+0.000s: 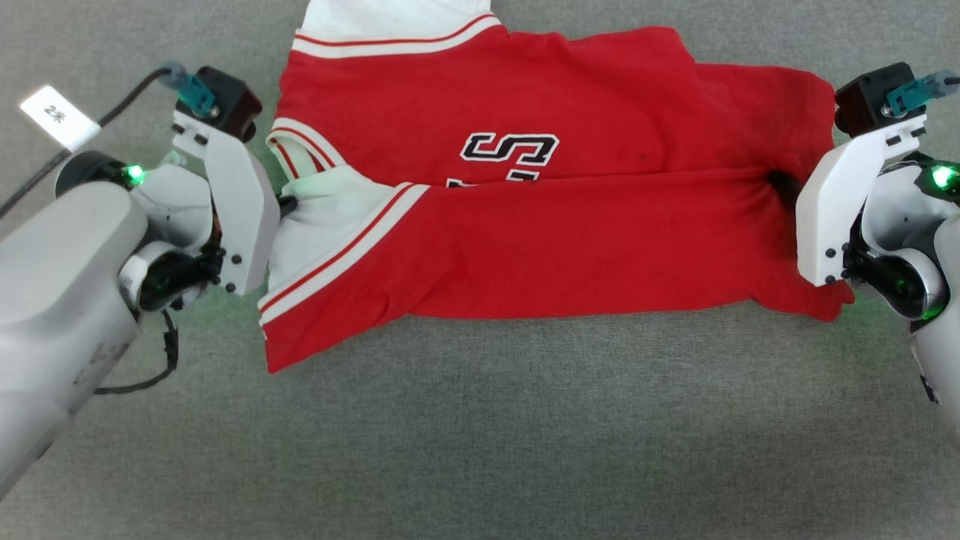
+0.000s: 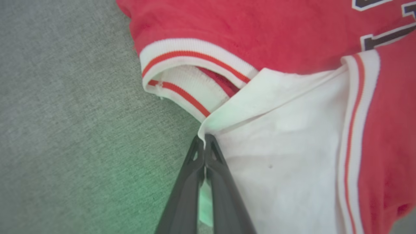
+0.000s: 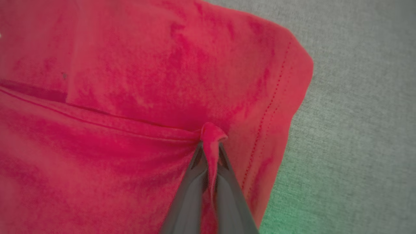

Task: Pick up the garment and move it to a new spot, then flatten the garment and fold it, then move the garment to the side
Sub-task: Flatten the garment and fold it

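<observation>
Grey, felt-like cloth covers the surface (image 1: 480,450) on which everything lies. At the far left of the head view a white label (image 1: 58,116) sits on a dark cable (image 1: 135,91) beside the left arm. The left gripper (image 1: 286,202) reaches in from that side to the white sleeve end (image 1: 315,225) of the garment (image 1: 570,255), though the pale wrist plate hides most of it there. The left wrist view settles the matter: its two dark fingers (image 2: 187,188) are pressed together on a folded corner of the white cloth, just below a ribbed white band with a red stripe (image 2: 195,53). The bright red shirt lies spread across the middle between the two arms, a near layer folded over so that its edge covers the lower part of a black-and-white letter print (image 1: 510,150). At the shirt's right end the right gripper (image 1: 784,184) meets the fold line. The head view gives only a dark tip there, while the right wrist view shows the fingers (image 3: 230,195) clamped on a bunched nub of red cloth near the stitched hem (image 3: 269,107).
</observation>
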